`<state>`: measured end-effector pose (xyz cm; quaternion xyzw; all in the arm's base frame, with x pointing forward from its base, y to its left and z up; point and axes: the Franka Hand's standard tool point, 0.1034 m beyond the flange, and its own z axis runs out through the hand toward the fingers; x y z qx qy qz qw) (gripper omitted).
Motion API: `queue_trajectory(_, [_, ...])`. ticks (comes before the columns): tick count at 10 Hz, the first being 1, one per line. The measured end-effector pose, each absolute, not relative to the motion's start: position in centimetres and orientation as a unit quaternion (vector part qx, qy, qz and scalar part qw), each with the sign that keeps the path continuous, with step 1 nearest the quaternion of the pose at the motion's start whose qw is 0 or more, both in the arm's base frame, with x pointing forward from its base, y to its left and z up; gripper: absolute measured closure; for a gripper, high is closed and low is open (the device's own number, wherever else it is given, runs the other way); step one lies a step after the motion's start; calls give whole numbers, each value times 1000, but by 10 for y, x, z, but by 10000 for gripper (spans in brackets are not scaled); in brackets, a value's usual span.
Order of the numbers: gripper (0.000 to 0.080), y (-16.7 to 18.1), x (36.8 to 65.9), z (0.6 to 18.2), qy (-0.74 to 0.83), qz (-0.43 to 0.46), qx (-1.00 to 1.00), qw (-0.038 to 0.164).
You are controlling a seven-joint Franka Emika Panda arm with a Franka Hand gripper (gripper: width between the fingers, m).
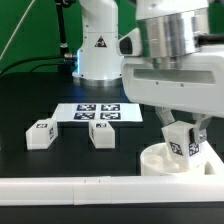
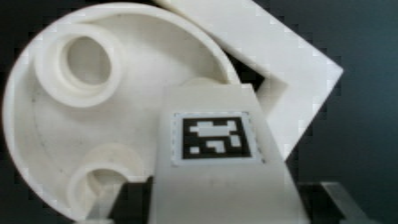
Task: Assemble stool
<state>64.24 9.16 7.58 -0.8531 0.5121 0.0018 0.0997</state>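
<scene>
The gripper (image 1: 181,135) is closed on a small white rectangular plastic leg block (image 2: 217,140) (tag toward the wrist camera), held over the round, rimmed white plastic seat disc (image 2: 63,130); it should be kept square and lowered gently into the socket (image 2: 80,62).

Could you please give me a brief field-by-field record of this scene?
pincer: shut on the held leg block
held leg block: upright, over the seat disc
seat disc: at the exterior view's right; two open round sockets showing
loose leg blocks: far-left block and middle block, on the table, apart
marker board: behind them
</scene>
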Motion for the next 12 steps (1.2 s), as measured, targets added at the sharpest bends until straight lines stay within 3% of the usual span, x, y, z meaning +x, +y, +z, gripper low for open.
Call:
queue_trajectory(4, [461,92,642,75,604,15,-791,99])
queue_trajectory(7, [461,102,640,72,780,51,-615,108])
queue_trajectory(9, [461,104,640,72,863,48,-483,142])
queue_trajectory(12, [461,105,640,72,886,55,-436,146])
